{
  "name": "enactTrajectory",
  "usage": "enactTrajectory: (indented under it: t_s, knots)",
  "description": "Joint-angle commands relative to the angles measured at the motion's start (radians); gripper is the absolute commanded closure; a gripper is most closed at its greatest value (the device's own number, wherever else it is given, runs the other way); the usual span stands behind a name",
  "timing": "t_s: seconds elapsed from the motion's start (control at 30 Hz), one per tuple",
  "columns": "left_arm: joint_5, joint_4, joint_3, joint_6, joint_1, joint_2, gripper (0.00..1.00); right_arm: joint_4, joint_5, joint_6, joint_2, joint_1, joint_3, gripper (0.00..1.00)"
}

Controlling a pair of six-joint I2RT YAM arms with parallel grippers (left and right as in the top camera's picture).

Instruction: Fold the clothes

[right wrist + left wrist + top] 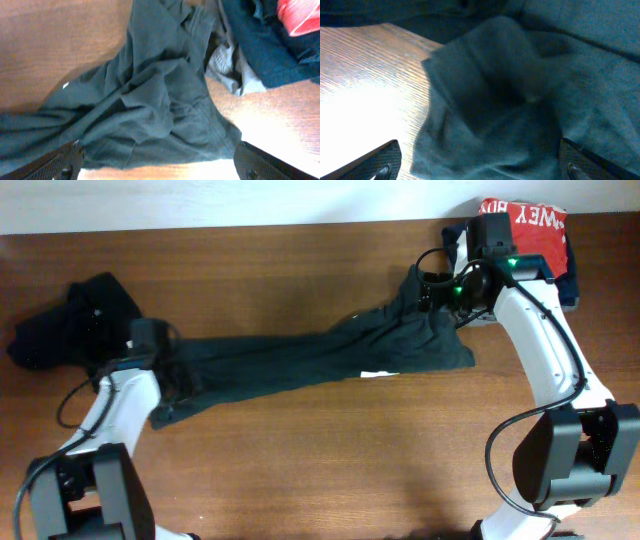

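Overhead: a dark green T-shirt (320, 358) lies roped out across the wooden table (300, 470) between the two arms, with a black garment (60, 330) heaped at far left.

Left wrist: the left gripper (480, 167) gapes over soft, rumpled jersey folds.

Right wrist: the right gripper (159, 165) is spread wide, holding nothing, above the shirt's creased, bunched end.

To my eye, the next grip should pinch corners rather than bunches, then draw the cloth flat.
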Motion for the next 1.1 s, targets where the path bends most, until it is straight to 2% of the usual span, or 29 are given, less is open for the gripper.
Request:
enactTrajectory:
  t_s: [0.0,0.13,0.37,0.83,1.07]
  knots:
    - [0.189,0.013,0.018,0.126,0.100,0.005,0.01,-0.008,-0.019,-0.028,-0.013,0.001,0.011,0.00]
    - [0.282,0.046,0.018,0.192,0.192,0.008,0.01,-0.008,-0.019,-0.038,-0.013,0.001,0.011,0.01]
    - [0.373,0.106,0.018,0.265,0.202,0.012,0.01,-0.001,-0.018,-0.038,-0.013,0.001,0.011,0.00]
    - [0.372,0.233,0.018,0.288,0.202,0.016,0.01,-0.029,-0.018,-0.037,0.021,0.001,-0.007,0.00]
    - [0.375,0.262,0.018,0.292,0.202,0.099,0.01,-0.061,-0.018,-0.037,0.021,0.001,-0.007,0.01]
